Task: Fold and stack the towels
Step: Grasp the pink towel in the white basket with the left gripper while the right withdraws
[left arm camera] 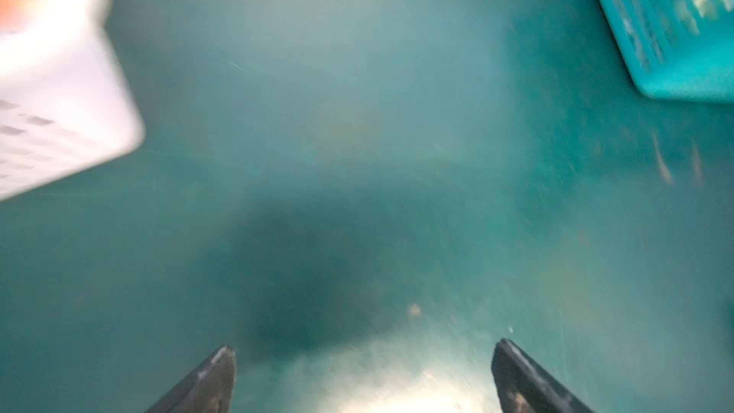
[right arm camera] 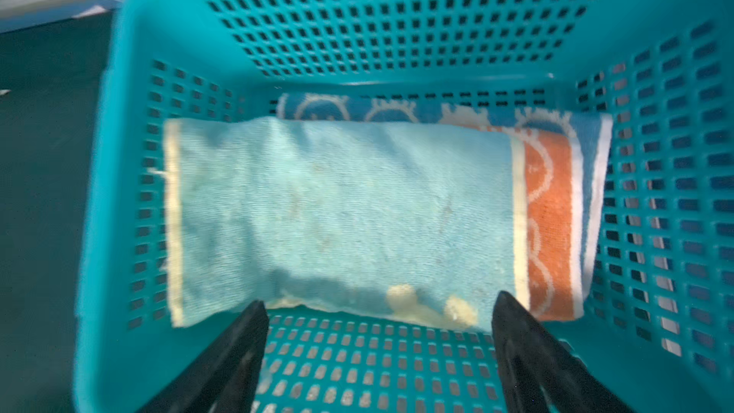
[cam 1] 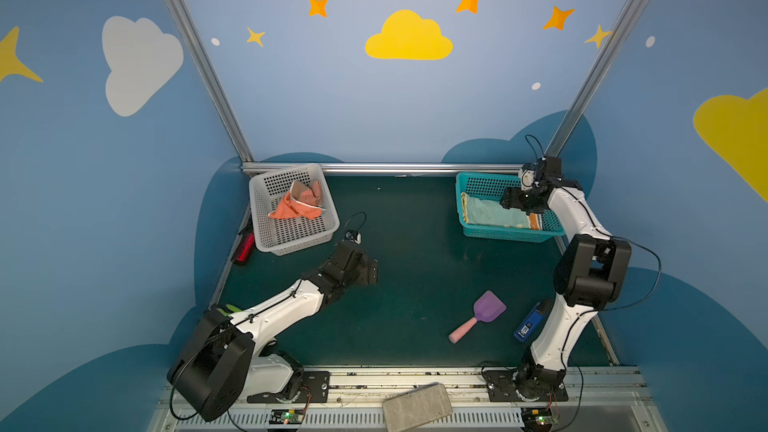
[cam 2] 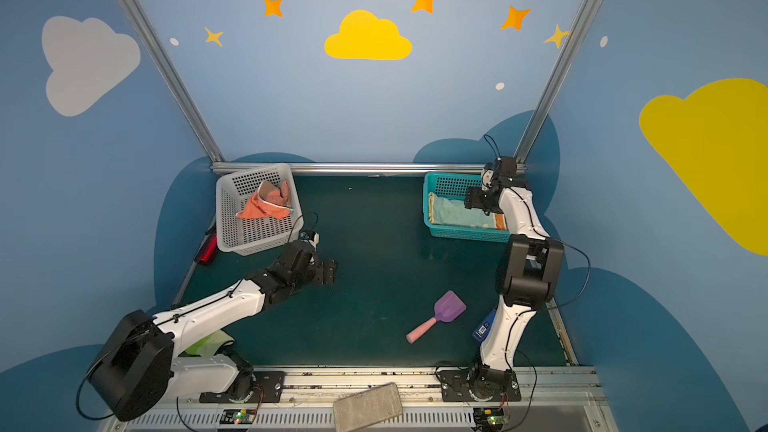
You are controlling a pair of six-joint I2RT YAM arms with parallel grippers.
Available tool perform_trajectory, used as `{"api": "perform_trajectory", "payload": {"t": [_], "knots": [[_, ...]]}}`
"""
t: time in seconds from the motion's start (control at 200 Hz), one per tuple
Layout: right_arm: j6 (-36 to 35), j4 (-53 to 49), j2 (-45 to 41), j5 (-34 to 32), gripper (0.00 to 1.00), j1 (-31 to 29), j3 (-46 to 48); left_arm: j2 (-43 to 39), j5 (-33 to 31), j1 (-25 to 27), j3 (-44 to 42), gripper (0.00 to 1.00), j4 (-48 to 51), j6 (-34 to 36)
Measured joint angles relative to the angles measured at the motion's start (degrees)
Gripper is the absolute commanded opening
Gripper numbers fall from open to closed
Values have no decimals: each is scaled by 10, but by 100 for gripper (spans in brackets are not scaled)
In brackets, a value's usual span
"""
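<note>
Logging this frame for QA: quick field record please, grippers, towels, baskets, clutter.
left gripper: open, empty, over bare mat
right gripper: open, empty, over teal basket
teal basket: pale blue towel folded atop orange and blue towels
white basket: salmon towel, crumpled
clutter on mat: purple scoop, blue device, lime glove by left arm base

Perforated plastic baskets: two, a white basket (cam 1: 299,241) and a teal basket (cam 1: 498,233)
Terry towels: four, a crumpled salmon towel (cam 1: 291,207), plus a folded pale-blue towel (right arm camera: 337,212), orange towel (right arm camera: 550,212) and blue towel (right arm camera: 397,110)
Purple plastic scoop (cam 1: 490,309) with pink handle: one
</note>
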State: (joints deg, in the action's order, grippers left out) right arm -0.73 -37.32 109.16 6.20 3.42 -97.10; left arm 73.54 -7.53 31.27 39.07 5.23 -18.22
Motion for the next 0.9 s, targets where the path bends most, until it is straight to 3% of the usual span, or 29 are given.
{"api": "perform_trajectory", "payload": {"t": [0.19,0.275,0.431,0.656,0.901], "knots": [[-32,84,-108,-60,84,-92,83,-19,-18,-81,59,100,25,-3],[-7,143,-142,-81,87,-113,134,-13,-26,-119,92,100,35,-3],[52,220,-180,-43,87,-110,225,34,-26,-200,163,100,55,-7],[91,271,-228,-6,87,-151,308,198,13,-314,313,100,76,-27],[92,286,-267,-23,87,-238,362,415,50,-353,530,98,135,-42]]}}
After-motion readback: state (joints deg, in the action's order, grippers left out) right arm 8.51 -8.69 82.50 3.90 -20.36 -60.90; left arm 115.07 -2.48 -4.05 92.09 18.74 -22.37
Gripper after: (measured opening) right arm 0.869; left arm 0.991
